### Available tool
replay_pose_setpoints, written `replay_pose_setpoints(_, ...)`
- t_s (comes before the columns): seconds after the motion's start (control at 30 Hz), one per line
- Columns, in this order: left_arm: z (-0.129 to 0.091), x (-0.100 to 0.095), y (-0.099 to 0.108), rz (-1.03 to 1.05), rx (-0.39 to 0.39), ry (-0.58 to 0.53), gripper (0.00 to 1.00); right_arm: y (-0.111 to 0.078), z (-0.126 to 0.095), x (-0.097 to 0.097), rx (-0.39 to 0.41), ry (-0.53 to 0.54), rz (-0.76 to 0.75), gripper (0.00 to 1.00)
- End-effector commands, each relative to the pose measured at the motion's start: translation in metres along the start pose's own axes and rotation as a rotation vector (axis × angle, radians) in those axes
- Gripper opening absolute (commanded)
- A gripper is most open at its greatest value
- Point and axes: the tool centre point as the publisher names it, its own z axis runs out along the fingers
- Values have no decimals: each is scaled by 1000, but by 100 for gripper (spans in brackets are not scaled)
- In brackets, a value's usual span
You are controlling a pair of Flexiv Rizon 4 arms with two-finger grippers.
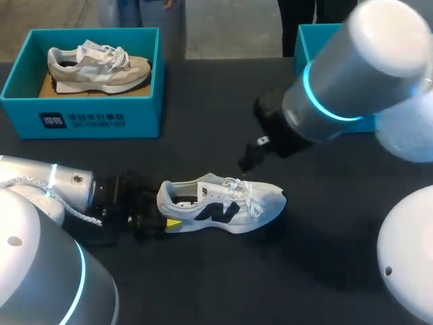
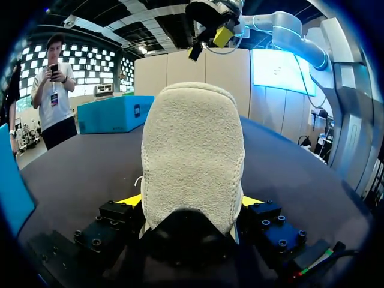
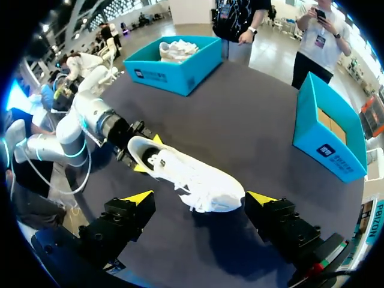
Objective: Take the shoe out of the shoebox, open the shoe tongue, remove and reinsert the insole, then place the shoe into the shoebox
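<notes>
Presently, on the dark table (image 1: 325, 271), a teal shoebox (image 1: 81, 115) at the far left holds a beige shoe (image 1: 95, 66). The white shoe (image 1: 223, 203) stands outside the box on its sole, near the table's middle. The left gripper (image 2: 191, 204) clamps its heel from both sides. The right gripper (image 3: 200, 198) hangs above the laces, fingers spread wide, clear of the shoe.

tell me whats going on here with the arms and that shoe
The left end effector is shut on the heel of the white shoe, which rests on the table, out of any box. The right end effector hovers open above the laces. A second shoe sits in the teal shoebox at the far left.
</notes>
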Motion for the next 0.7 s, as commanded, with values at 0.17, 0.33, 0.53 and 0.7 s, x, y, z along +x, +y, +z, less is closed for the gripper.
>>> replay_pose_setpoints(0.17,4,3,2,1,0,-3,0,17,39,33,36,-200,6,100)
replay_pose_setpoints(0.33,4,3,2,1,0,-3,0,13,41,36,30,-175,-3,100)
replay_pose_setpoints(0.53,4,3,2,1,0,-3,0,13,41,36,30,-175,-3,100)
replay_pose_setpoints(0.7,4,3,2,1,0,-3,0,13,41,36,30,-175,-3,100)
